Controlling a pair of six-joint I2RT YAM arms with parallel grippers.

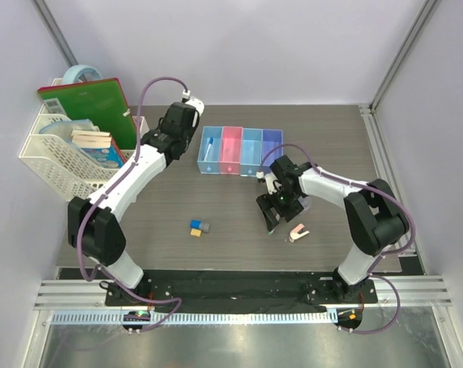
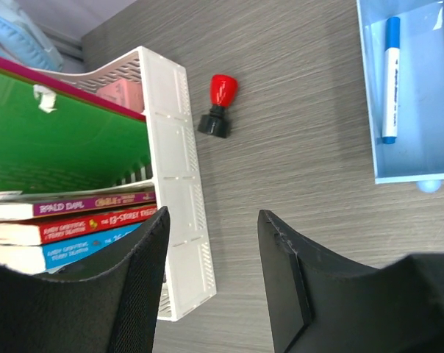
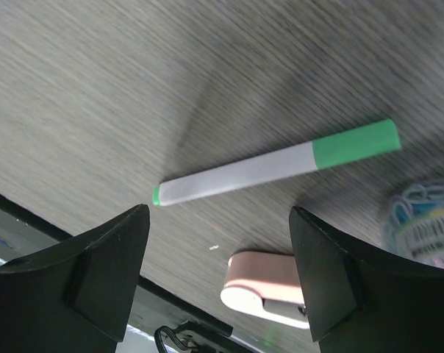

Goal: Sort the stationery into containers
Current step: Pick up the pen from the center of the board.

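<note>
The containers are a joined row of light blue, pink, light blue and purple-blue bins at mid-table. A blue-tipped pen lies in the leftmost bin. My left gripper hovers open between basket and bins, short of a red-and-black knob lying on the table. My right gripper is open just above the table, with a white pen with green cap at its fingers and a pink-white clip off to the side. The tub of clips shows at the right edge. Yellow, blue and grey blocks lie together.
A white mesh basket with a green book, notebooks and a light blue tape roll stands at the far left, close to my left arm. The table's near edge runs some way in front of the clip.
</note>
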